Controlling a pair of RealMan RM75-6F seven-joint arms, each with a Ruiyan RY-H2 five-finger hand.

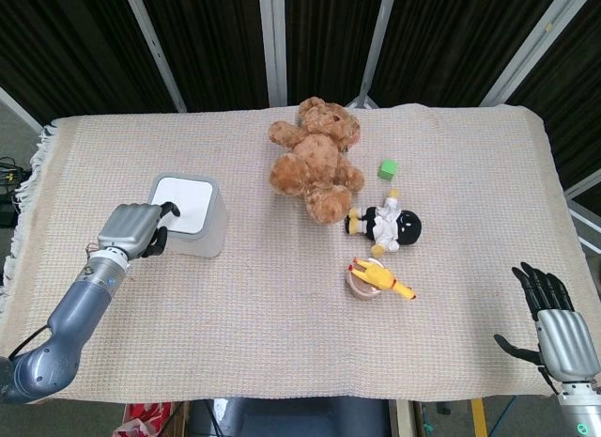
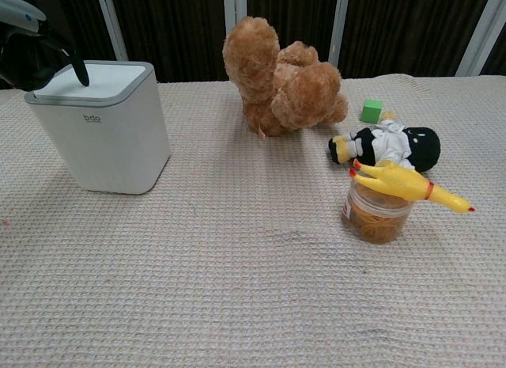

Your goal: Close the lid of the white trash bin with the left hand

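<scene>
The white trash bin (image 1: 208,232) stands on the left of the table, its lid (image 1: 182,193) lying flat and level with the rim. In the chest view the bin (image 2: 107,142) shows the lid (image 2: 91,79) down. My left hand (image 1: 133,230) sits at the bin's left side with fingers curled, dark fingertips (image 2: 79,71) hooking over the lid's edge. It holds nothing. My right hand (image 1: 554,326) hovers at the table's near right corner, fingers spread, far from everything.
A brown teddy bear (image 1: 315,160) lies at the table's centre back. Right of it are a green cube (image 1: 388,169), a black-and-white doll (image 1: 390,226), and a yellow rubber chicken (image 1: 380,279) on a small jar (image 2: 375,218). A woven cloth (image 1: 235,334) covers the table.
</scene>
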